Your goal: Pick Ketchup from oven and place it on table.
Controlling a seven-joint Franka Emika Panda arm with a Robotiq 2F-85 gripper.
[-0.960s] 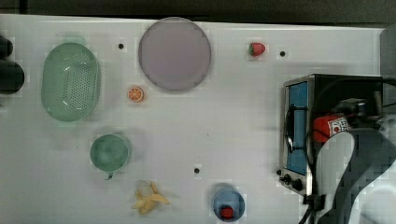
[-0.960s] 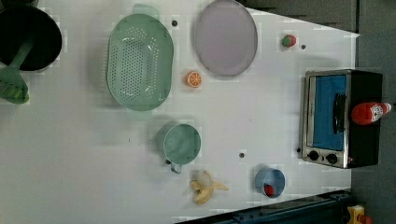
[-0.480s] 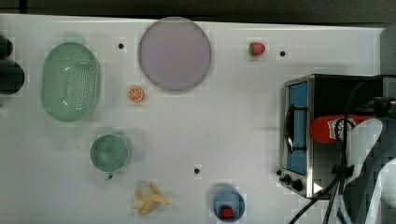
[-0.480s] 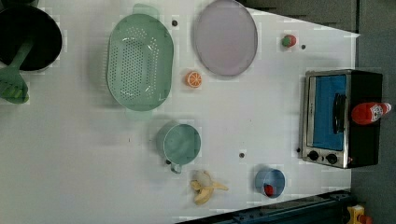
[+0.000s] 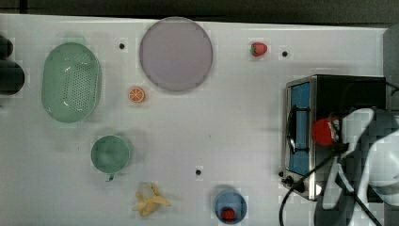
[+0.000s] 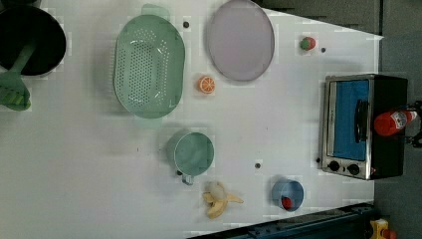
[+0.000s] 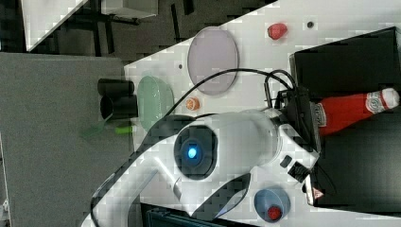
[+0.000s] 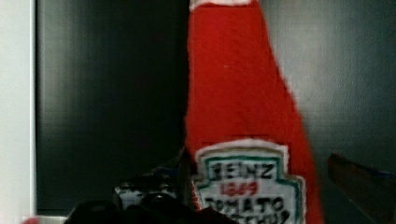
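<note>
While the Ketchup (image 7: pixel 352 111) lies on its side on the black top of the oven (image 5: pixel 346 92), its long axis runs front to back across that top. In the right view the white cap points toward the right view's right, away from the arm, and the wide base sits against the gripper (image 7: pixel 309 120) at the wrist. In the left view the bottle (image 6: pixel 393 122) lies over the oven's (image 6: pixel 363 127) top, red base toward the glass door side and cap toward the left view's right edge. The top view shows its rounded red base (image 5: pixel 323 132) beside the white arm, above the oven's door handle side. The wrist view looks along the bottle (image 8: pixel 243 107), the shield label near the camera and the neck narrowing away over the dark top. The fingers are not clamped on the bottle. The table (image 5: pixel 226 122) carries a lilac plate (image 5: pixel 175 54), a green colander (image 5: pixel 70 82) and a green mug (image 5: pixel 109 154).
</note>
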